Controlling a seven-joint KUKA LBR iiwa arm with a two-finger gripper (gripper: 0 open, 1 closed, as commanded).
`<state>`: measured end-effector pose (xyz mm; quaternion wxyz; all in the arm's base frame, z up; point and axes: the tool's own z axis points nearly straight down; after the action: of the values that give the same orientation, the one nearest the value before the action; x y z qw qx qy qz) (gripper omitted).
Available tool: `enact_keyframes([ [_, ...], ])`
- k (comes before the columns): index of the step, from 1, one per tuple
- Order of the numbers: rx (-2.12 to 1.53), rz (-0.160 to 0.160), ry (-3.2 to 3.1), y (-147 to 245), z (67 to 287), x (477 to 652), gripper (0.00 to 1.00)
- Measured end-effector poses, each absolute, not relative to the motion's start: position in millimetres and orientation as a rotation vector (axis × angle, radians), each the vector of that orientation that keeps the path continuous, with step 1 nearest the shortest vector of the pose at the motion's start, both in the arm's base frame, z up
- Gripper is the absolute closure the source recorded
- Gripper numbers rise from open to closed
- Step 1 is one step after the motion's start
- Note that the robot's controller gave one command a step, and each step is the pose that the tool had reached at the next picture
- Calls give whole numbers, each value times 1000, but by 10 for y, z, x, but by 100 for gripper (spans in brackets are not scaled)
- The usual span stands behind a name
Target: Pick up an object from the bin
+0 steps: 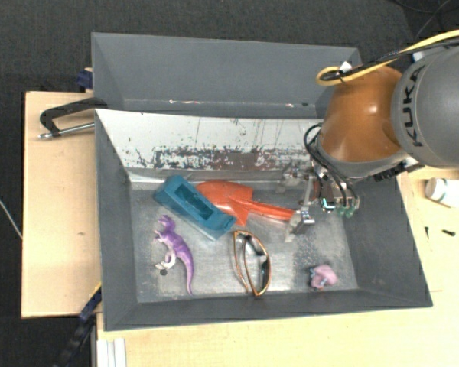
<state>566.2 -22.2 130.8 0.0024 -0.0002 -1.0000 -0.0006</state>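
The jaws sit low over the floor of the grey metal bin [111, 228], towards its right wall as the camera sees it, at the tip of the handle of an orange plastic scoop [228, 197]. I cannot tell whether they stand wide or narrow, since the wrist hardware crowds them, nor whether they touch the handle. The scoop lies flat near the middle of the floor, closer to the far wall, with its broad blade to the left and its thin handle running right to the jaws, so I take it as the likeliest thing to be picked. It looks like light, stiff moulded plastic, smooth and probably a little slippery, not fragile. The handle is the narrow part the jaws could close across, but taken at the very tip the blade's weight would likely make it droop, so a hold farther in towards the blade should carry steadier. The blade's left edge touches or overlaps a teal rectangular plastic tray [191, 203] lying slantwise, which might be nudged as the scoop lifts. Just in front of the scoop lies a pair of brown-framed spectacles [251, 263], thin and easily bent. A small pink lump [322, 276] sits near the front right corner, and a purple toy dinosaur [177, 252] lies towards the front left corner.
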Motion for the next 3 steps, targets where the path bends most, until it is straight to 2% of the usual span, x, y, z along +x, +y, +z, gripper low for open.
enact_keyframes([
  [1, 0, -1, -3144, -222, 1348, 5682, 0],
  [2, -223, -2, -3142, -210, 988, 5846, 0],
  [3, -125, -1, -3142, -177, 744, 5949, 0],
])
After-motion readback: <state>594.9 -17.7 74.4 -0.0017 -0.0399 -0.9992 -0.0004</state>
